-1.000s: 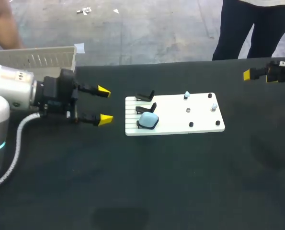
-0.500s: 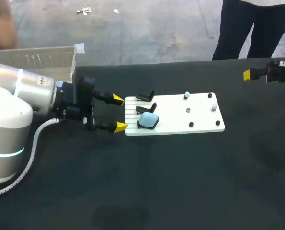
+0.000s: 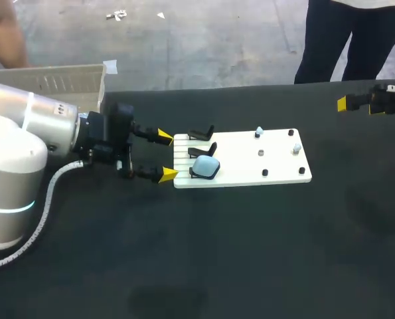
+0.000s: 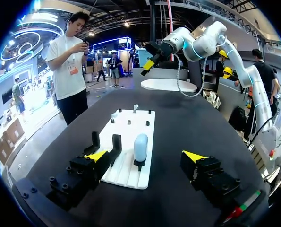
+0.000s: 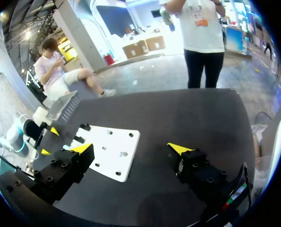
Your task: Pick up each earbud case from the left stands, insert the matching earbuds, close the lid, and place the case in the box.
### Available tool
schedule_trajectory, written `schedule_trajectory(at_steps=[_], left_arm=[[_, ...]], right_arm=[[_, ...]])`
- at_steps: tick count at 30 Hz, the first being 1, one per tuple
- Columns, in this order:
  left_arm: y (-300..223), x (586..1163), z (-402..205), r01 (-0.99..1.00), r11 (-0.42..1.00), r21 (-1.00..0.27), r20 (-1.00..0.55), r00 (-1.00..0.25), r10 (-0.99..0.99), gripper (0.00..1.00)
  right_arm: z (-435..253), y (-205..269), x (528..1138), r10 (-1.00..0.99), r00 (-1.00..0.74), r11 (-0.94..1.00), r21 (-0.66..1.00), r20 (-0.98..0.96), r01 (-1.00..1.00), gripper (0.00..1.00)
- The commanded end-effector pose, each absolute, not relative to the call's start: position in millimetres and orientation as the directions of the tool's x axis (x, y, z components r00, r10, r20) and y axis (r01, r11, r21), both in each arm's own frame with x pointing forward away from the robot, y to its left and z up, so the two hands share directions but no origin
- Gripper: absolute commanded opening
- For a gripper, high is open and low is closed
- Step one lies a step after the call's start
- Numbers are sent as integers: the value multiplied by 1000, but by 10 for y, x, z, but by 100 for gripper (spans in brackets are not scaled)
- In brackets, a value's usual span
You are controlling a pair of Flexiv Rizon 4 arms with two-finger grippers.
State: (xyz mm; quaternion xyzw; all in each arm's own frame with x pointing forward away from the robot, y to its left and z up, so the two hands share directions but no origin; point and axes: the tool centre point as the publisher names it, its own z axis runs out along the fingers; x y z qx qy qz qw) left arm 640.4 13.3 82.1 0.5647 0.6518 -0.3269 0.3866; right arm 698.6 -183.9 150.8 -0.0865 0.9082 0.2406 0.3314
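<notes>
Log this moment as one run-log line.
left jaws: open, at left edge of white board | light blue earbud case: on board, ungrasped | right jaws: open, far right

**Desk** (image 3: 250, 252), head view: a black, matte top is shown filling most of the field, with its far edge running nearly straight across. No seams or markings are seen on the bare surface. Even, diffuse light is cast from above, so only faint, soft-edged darker patches are marked on it. In both wrist views the same dark top is shown.
</notes>
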Motion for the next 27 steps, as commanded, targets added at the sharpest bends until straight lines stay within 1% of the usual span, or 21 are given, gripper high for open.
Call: schedule_trajectory(at_steps=[1,14,17,27], left_arm=[[120,6435,771,990,142,10,-887,-57,459,100],[-96,6513,559,996,87,-8,-892,-47,450,100],[-135,6531,538,997,73,-32,-900,-61,432,100],[-279,6588,453,996,79,-32,-898,-63,435,100]], right_arm=[[1501,-1841,6993,1,-765,868,380,-644,-318,100],[1501,-1841,6993,1,-765,868,380,-644,-318,100],[1501,-1841,6993,1,-765,868,380,-644,-318,100],[1501,-1841,6993,1,-765,868,380,-644,-318,100]])
